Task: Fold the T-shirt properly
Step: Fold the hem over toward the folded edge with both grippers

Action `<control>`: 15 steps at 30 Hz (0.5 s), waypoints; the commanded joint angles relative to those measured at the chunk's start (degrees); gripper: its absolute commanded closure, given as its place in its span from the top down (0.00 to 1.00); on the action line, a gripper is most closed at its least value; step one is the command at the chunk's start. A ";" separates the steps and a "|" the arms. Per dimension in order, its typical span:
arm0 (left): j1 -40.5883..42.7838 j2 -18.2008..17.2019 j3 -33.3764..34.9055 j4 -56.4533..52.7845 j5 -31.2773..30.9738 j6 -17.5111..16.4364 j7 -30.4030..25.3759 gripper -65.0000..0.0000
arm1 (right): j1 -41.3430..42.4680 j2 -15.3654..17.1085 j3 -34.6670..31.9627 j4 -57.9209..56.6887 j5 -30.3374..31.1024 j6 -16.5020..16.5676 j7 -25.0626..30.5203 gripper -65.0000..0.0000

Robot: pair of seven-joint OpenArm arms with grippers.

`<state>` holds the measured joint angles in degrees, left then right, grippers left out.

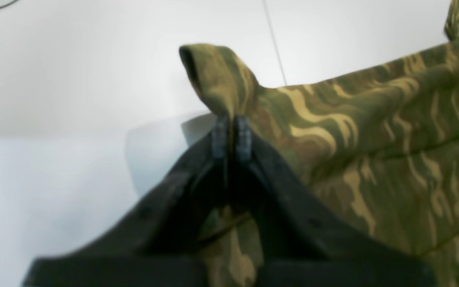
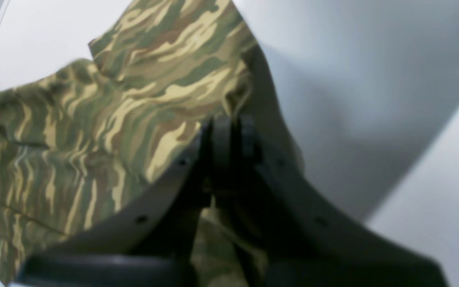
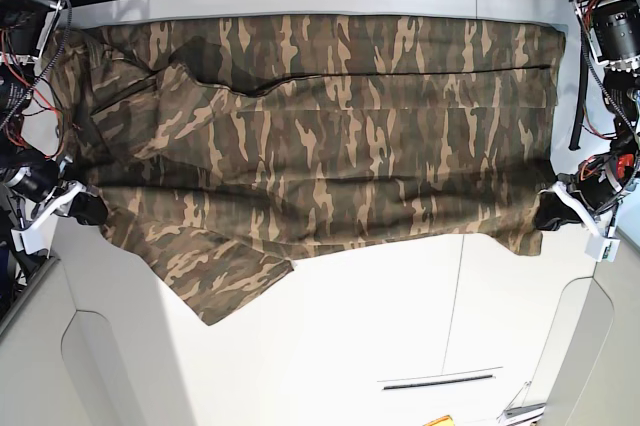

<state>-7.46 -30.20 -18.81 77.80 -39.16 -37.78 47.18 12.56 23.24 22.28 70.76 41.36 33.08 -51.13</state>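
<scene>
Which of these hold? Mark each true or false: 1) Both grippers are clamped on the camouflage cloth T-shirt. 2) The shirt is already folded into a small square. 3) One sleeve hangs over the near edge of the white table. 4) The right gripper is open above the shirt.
1) True: the left gripper and the right gripper are each shut on an edge of the camouflage cloth T-shirt.
2) False: it is spread wide across the white table.
3) False: the sleeve lies flat on the tabletop.
4) False: it is shut, pinching cloth.
</scene>
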 commanded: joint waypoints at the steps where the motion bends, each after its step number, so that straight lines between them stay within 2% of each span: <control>1: -0.22 -1.60 -0.48 2.32 -0.85 -0.35 -1.20 0.00 | 0.48 1.73 0.59 2.16 1.75 0.37 1.27 0.00; 9: 7.43 -1.90 -6.60 12.35 -0.72 -0.35 -0.61 0.00 | -5.40 3.91 2.25 9.16 3.26 0.37 -0.48 0.00; 15: 14.75 -1.90 -11.15 19.78 -0.87 -0.37 -0.33 0.00 | -9.51 3.89 6.58 13.31 8.33 0.39 -3.41 0.00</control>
<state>8.19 -30.76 -29.43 96.57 -39.53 -37.98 48.05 2.31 25.82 28.27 83.05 48.69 33.30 -55.48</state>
